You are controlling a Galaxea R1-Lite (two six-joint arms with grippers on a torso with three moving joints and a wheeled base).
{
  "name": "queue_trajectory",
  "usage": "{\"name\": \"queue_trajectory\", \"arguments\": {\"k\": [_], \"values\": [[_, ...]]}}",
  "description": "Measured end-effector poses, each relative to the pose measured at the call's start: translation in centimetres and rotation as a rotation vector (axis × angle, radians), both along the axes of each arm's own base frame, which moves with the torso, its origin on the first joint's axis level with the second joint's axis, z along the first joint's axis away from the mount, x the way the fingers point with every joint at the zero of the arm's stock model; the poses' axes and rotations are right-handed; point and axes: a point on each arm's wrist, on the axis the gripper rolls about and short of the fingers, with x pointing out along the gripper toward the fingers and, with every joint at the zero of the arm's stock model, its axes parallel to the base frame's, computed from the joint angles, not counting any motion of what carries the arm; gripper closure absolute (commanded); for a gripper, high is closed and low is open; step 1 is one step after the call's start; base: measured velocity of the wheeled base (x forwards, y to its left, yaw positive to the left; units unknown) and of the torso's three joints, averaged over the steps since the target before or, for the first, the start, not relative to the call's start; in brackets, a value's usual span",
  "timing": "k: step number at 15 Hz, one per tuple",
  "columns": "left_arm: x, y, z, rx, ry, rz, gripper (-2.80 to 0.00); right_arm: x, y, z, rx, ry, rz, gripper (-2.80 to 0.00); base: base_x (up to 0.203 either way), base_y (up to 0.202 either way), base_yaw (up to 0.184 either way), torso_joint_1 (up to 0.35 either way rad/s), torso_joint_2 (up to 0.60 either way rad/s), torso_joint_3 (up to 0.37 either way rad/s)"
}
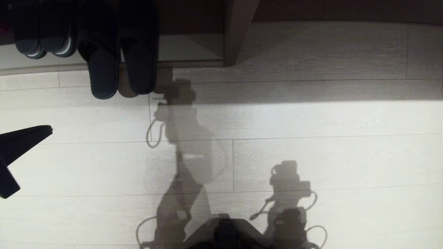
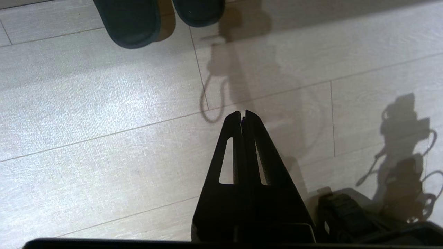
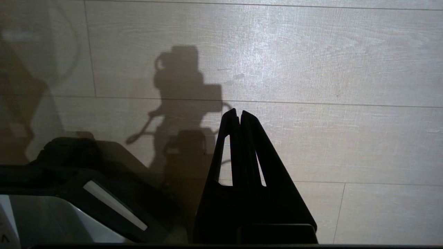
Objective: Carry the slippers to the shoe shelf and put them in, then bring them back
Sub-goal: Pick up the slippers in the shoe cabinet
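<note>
The slippers (image 1: pixel 117 52) sit toes-in on the shoe shelf (image 1: pixel 193 48) with heels overhanging, easy to grab, while the left gripper (image 2: pixel 242 113) hangs over the floor (image 1: pixel 311 121) nearby, pinched closed and empty

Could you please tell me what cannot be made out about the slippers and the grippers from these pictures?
- Slippers: fronts lost in shelf shadow, head view; only heels inside the left wrist view's edge.
- Second pair in the shoe shelf: cut by the frame edge, dark.
- Left gripper: arm cut off, head view.
- Right gripper: absent from head view.
</note>
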Motion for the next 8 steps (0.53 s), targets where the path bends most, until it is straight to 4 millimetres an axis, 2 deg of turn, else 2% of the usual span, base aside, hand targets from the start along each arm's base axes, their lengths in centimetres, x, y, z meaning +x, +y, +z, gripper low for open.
{"name": "queue_trajectory", "arguments": {"k": [3, 8], "values": [[-3.3, 0.4, -2.2, 0.011, -0.036, 0.014, 0.0, 0.0, 0.0, 0.0, 0.0, 0.0, 0.0, 0.0, 0.0, 0.0, 0.0, 0.0, 0.0, 0.0], [-7.5, 0.8, -6.6, 0.011, -0.096, 0.119, 0.0, 0.0, 0.0, 0.0, 0.0, 0.0, 0.0, 0.0, 0.0, 0.0, 0.0, 0.0, 0.0, 0.0]]}}
